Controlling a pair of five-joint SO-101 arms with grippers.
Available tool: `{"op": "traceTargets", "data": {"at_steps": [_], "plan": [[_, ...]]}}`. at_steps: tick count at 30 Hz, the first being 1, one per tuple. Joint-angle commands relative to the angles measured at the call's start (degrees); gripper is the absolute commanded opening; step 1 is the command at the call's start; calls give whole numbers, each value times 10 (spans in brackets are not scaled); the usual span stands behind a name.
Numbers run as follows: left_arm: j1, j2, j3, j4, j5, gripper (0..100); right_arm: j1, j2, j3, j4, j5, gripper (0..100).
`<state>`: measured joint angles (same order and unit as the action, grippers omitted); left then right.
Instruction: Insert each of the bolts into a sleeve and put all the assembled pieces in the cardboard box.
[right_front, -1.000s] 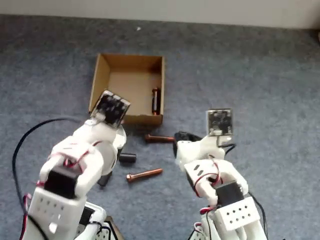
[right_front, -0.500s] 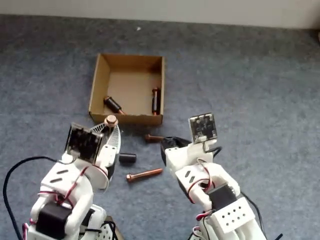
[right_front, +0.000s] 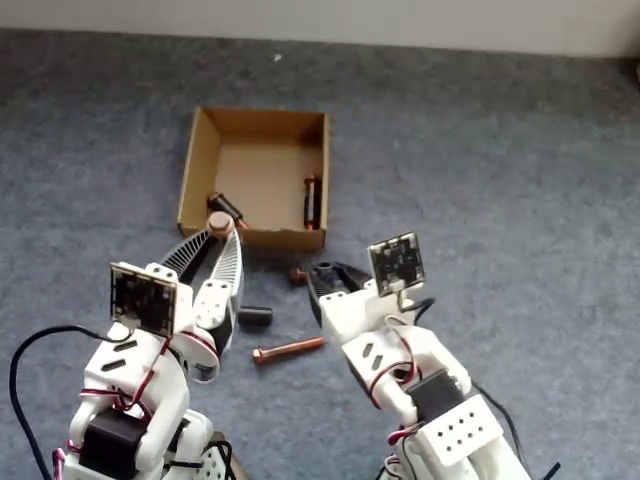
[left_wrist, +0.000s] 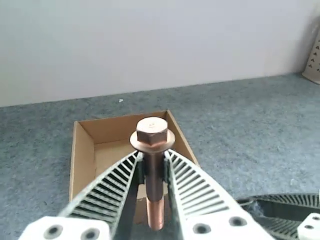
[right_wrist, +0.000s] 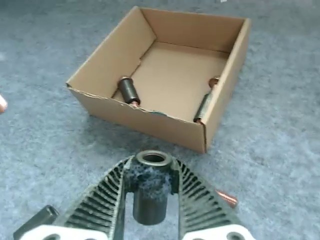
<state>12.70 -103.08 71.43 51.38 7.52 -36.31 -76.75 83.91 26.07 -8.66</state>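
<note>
Grey carpet (right_front: 500, 150); left gripper (left_wrist: 152, 155) clamps the stiff, probably slick bolt (left_wrist: 151, 136) under its head, right gripper (right_wrist: 149, 170) pinches a sleeve (right_wrist: 150, 209).

The bolt (left_wrist: 152, 140) is copper-coloured, the sleeve (right_wrist: 150, 205) dull black, the cardboard box (right_wrist: 115, 55) plain brown, the carpet (right_front: 500, 150) speckled blue-grey. The left gripper (left_wrist: 152, 155) is white and ribbed, the right gripper (right_wrist: 150, 165) black and ribbed.
</note>
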Motion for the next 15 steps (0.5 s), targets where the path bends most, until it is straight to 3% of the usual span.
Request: {"op": "traceTargets", "data": {"at_steps": [1, 9, 15], "plan": [[5, -5, -23, -38, 17, 5, -17, -11, -3, -34, 7, 5], [52, -4, -80, -38, 35, 5, -59, -11, 68, -194, 95, 5], [91, -5, -81, -37, 33, 5, -68, -11, 72, -244, 121, 5]]}}
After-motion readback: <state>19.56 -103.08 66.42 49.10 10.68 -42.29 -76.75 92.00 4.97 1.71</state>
